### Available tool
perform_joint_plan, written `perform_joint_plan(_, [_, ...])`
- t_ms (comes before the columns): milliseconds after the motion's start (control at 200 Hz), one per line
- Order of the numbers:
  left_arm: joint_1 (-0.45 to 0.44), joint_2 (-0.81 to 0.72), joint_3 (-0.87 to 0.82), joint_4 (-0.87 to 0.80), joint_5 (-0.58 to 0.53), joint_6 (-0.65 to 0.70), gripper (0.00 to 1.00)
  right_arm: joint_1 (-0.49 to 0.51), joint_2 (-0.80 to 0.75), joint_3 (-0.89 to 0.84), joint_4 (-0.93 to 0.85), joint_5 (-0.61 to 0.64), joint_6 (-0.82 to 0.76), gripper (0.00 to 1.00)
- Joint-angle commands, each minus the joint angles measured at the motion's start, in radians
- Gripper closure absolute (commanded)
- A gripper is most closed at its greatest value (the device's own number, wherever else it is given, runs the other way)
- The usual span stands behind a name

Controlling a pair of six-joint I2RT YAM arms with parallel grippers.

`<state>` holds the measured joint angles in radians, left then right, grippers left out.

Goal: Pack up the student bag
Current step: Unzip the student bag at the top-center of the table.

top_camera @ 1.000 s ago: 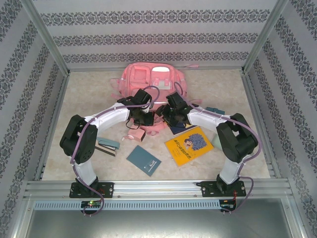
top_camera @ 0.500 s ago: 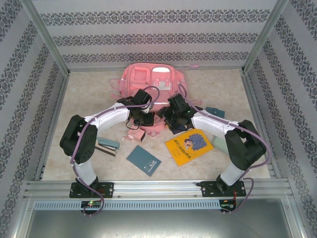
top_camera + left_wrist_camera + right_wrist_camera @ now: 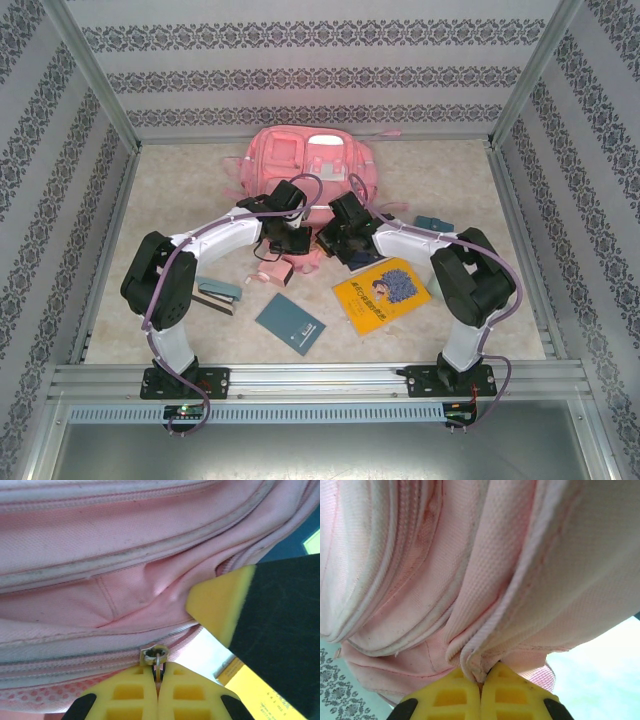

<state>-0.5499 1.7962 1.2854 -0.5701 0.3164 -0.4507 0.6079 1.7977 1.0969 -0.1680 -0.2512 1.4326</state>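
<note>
The bag [image 3: 300, 165] lay flat at the far middle of the worktop [image 3: 180, 200]. Its pocketed front faced up and its long axis ran from the far wall towards the arms. Its near end sat under both grippers, and I could not tell which end was the top. It was soft pink fabric with a fine woven grain. It had white trim patches, stitched seams and ribbed zip tracks running across it. A strip of pink mesh showed along its lower edge in the left wrist view.

The left gripper [image 3: 158, 669] was closed tight on a small metal zip pull [image 3: 156, 656], pinched between its yellow, ribbed pads at a zip line on the bag. The fabric above it was pulled into shallow creases. The right gripper [image 3: 481, 679] was also closed, clamping a bunched fold of the bag's edge along a corded seam, and the cloth fanned upward from the pinch in deep pleats. Seen from above, the two grippers sat just beside each other at the bag's near edge.

A glossy yellow book [image 3: 381, 293] lay near the right arm. A flat blue notebook [image 3: 290, 323] lay tilted between the arms. The worktop was pale beige with a marbled pattern.
</note>
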Motion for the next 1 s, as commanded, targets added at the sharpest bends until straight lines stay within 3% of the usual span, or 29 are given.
perform_joint_plan(0, [-0.009,-0.024,0.045,-0.070,-0.071,0.056,1.00,-0.033,-0.048,-0.001,-0.006,0.038,-0.053,1.00])
perform_joint_plan(245, [0.033,0.013,0.144,-0.207,-0.210,0.145,1.00,-0.116,-0.168,0.011,-0.083,0.075,-0.176,1.00])
perform_joint_plan(540, [0.149,0.110,0.248,-0.278,-0.289,0.231,1.00,-0.227,-0.293,0.011,-0.189,0.065,-0.332,1.00])
perform_joint_plan(999, [0.313,0.447,0.665,-0.263,-0.318,0.221,1.00,-0.335,-0.317,0.043,-0.272,-0.179,-0.534,1.00])
